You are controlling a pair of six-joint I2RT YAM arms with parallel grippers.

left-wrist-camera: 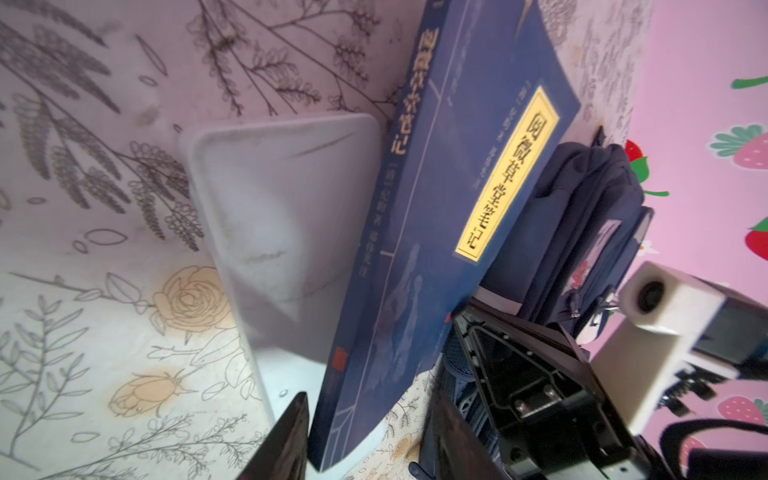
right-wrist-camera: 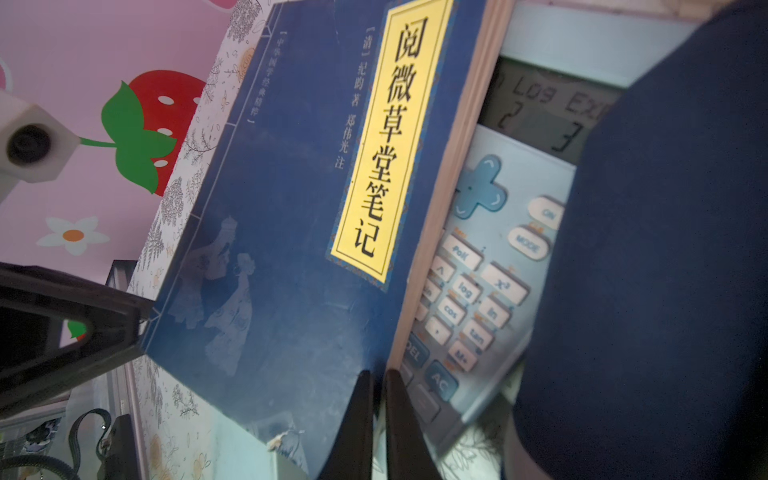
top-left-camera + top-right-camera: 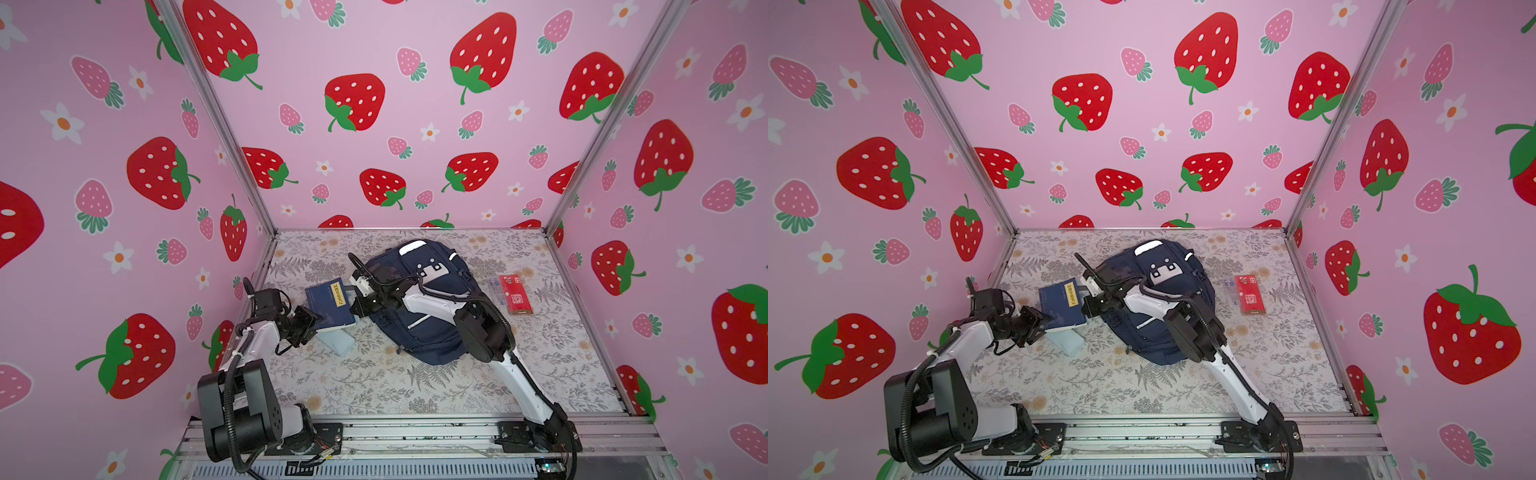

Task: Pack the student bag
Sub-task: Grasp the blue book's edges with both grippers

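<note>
The student bag (image 3: 417, 347) (image 3: 1150, 347), navy with white stripes, lies flat mid-table; it also shows in both wrist views (image 1: 582, 199) (image 2: 665, 249). To its left a blue book (image 3: 328, 303) (image 3: 1061, 307) with a yellow title label rests tilted over a pale blue calculator (image 2: 490, 257). My right gripper (image 3: 355, 309) (image 3: 1086, 309) (image 2: 376, 374) reaches across the bag and is shut on the book's edge nearest the bag. My left gripper (image 3: 318, 322) (image 3: 1048, 322) (image 1: 370, 401) stands open around the book's opposite corner (image 1: 332, 415); table shows between the cover and one finger.
A pale translucent case (image 3: 337, 341) (image 1: 282, 216) lies partly under the book. Right of the bag are a red packet (image 3: 516, 296) (image 3: 1250, 296) and a clear box beside it. Strawberry-print walls close in three sides, and a metal rail runs along the front.
</note>
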